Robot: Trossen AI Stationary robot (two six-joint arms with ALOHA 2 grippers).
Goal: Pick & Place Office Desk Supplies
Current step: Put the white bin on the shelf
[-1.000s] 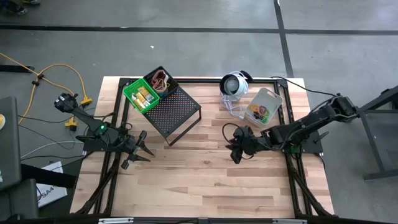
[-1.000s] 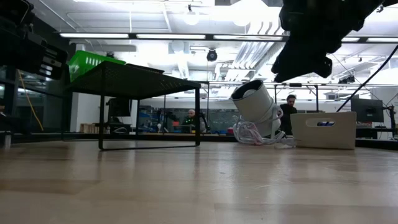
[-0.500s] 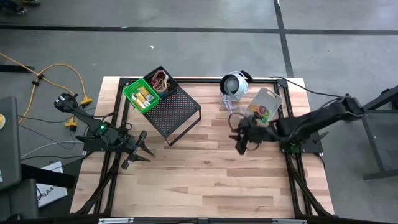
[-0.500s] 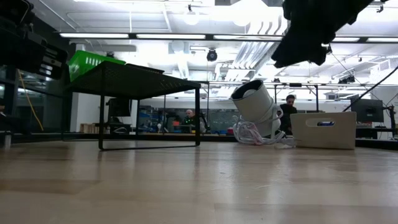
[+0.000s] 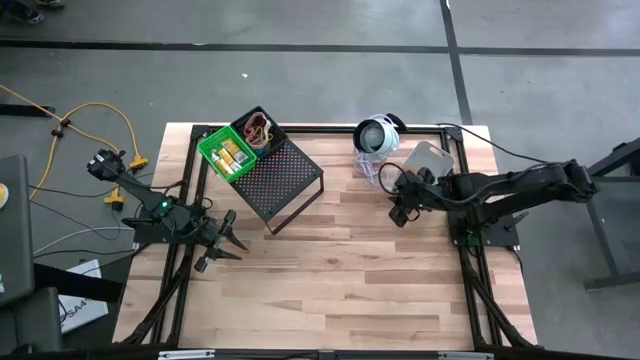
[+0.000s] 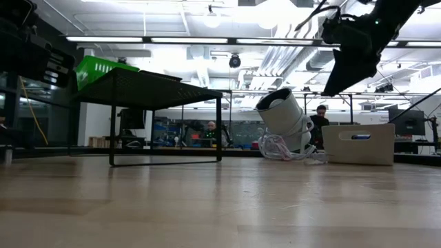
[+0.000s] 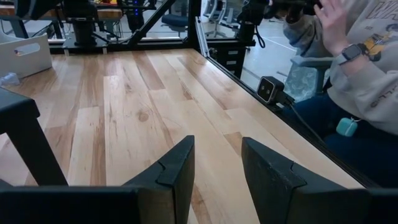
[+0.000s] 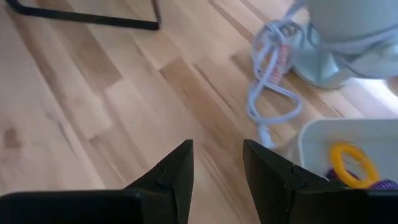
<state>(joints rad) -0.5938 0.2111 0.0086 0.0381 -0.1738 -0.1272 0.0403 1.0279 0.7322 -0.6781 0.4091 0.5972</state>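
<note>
The right gripper (image 5: 401, 213) hung in the air above the table (image 5: 330, 290), just beside the grey bin (image 5: 432, 160) near the far right corner. Its two fingers (image 8: 174, 171) stood a little apart, a narrow gap, and nothing was between them. In the right wrist view, an orange loop (image 8: 353, 163) and something purple lay inside that bin. The white cord (image 8: 270, 81) of the round device (image 5: 376, 136) lay on the wood next to it.

The left gripper (image 5: 222, 243) waited low over the left part of the table, also with a narrow empty gap.

The green bin (image 5: 212, 155) with yellow pieces (image 5: 233, 155) and the black bin (image 5: 272, 127) with loops sat together on the black mesh rack (image 5: 280, 180).

A person (image 7: 364, 68) sat beyond the table edge.
</note>
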